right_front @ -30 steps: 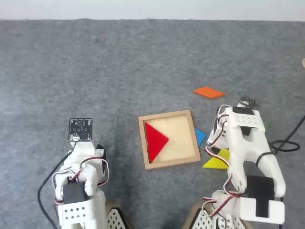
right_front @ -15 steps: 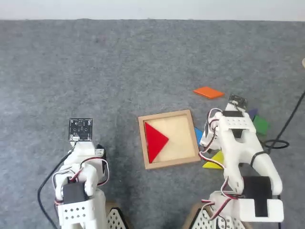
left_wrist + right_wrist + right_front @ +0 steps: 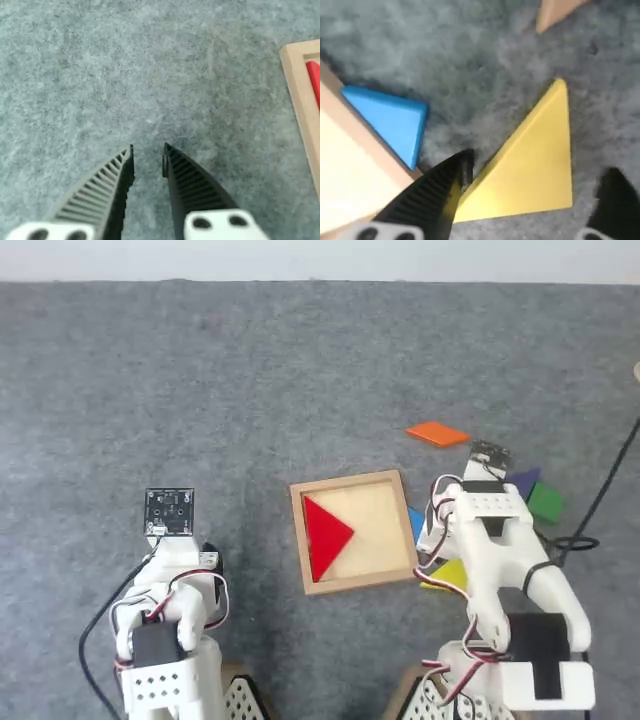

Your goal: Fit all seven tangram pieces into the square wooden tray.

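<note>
Grey carpet [image 3: 250, 390] | right gripper [image 3: 540, 170] spread wide, straddling yellow triangle [image 3: 525, 150] just right of wooden tray [image 3: 350, 482] | one fingertip [image 3: 461, 169] beside its long edge, the other beyond the opposite side | right arm nearer

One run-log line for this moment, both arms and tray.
tray: red triangle inside | right gripper: open over yellow triangle | left gripper: open above carpet | blue triangle: outside, beside tray

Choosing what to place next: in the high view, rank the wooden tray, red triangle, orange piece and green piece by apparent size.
1. wooden tray
2. red triangle
3. orange piece and green piece: too close to rank.
</note>
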Controlling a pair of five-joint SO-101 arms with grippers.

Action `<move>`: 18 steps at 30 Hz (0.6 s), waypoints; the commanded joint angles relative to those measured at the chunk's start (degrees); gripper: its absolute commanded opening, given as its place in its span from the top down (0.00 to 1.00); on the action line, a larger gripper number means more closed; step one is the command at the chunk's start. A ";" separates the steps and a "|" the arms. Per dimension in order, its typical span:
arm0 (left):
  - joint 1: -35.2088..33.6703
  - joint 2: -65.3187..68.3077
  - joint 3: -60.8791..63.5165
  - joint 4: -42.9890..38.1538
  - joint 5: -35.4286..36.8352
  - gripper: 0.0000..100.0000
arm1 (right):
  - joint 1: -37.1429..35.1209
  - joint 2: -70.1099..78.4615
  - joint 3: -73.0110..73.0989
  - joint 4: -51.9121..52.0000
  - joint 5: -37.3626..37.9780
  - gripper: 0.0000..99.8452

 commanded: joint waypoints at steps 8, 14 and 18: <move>-0.18 -1.14 -0.75 0.18 -0.09 0.91 | 1.36 0.22 2.99 3.03 -8.53 0.66; -0.26 -1.14 -0.75 0.18 -0.09 0.91 | 1.36 0.22 3.34 2.86 -8.70 0.67; -0.26 -1.14 -0.75 0.18 -0.09 0.91 | 1.36 0.22 3.60 2.77 -8.70 0.68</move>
